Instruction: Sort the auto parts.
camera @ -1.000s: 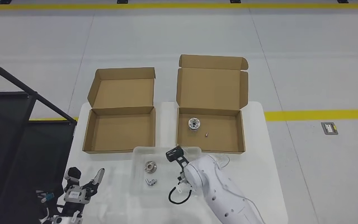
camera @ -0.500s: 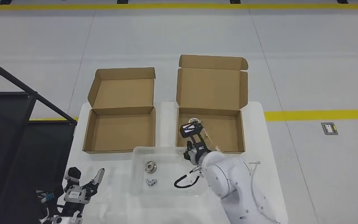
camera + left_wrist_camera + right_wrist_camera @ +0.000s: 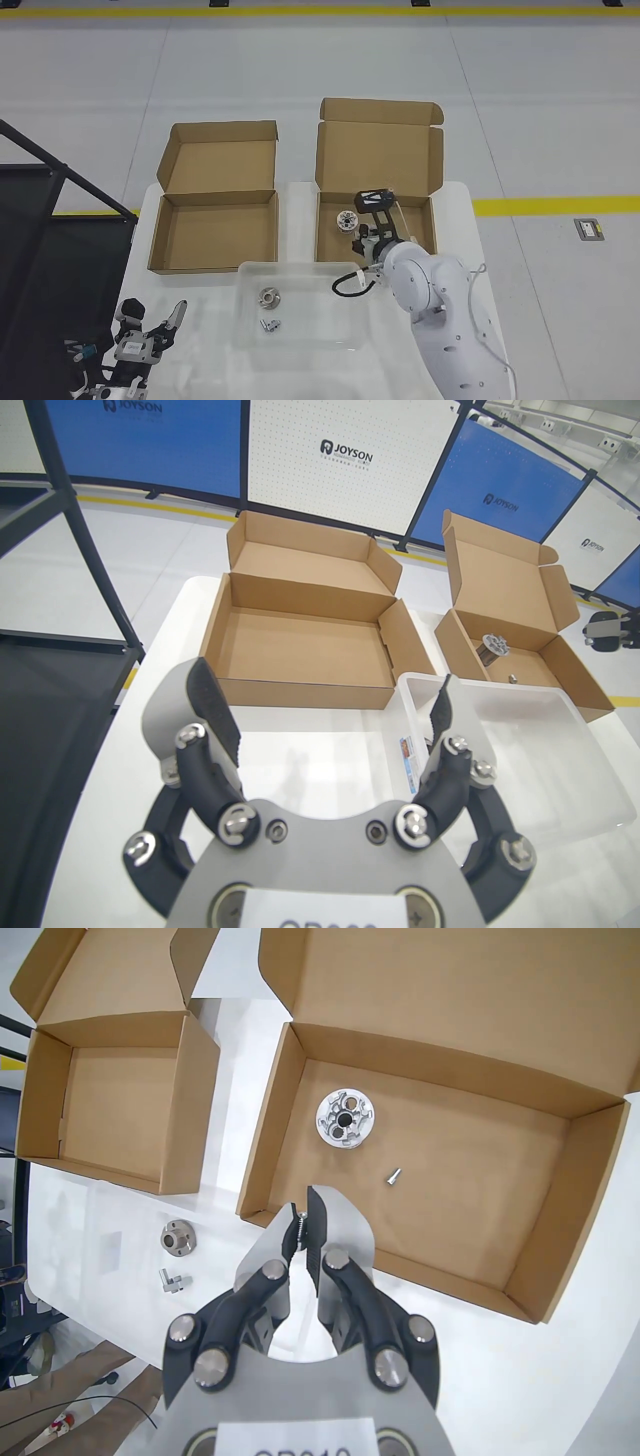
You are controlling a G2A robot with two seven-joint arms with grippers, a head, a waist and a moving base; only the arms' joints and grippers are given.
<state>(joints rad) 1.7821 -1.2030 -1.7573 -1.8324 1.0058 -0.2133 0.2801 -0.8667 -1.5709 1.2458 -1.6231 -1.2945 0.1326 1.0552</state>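
Because the screw [image 3: 301,1227] pinched between the closed tips of the right gripper [image 3: 302,1215] is tiny, light, rigid, smooth metal, I judge it apt to slip or tip. The hold across its threaded shank, just under the head, looks the sensible place, and a low, gentle release should stop it bouncing on the cardboard. It is a slim silver fastener with fine threads and a small head, lying roughly along the pads. It hangs over the near edge of the right box [image 3: 590,1168], whose floor carries a round slotted hub [image 3: 345,1120] and a short pin [image 3: 393,1176]. A dull flange [image 3: 177,1239] and a small angled piece [image 3: 172,1280] lie in the clear tray [image 3: 500,690] on the desk. The left gripper [image 3: 322,685] hovers spread wide, holding nothing, near the desk's left corner.
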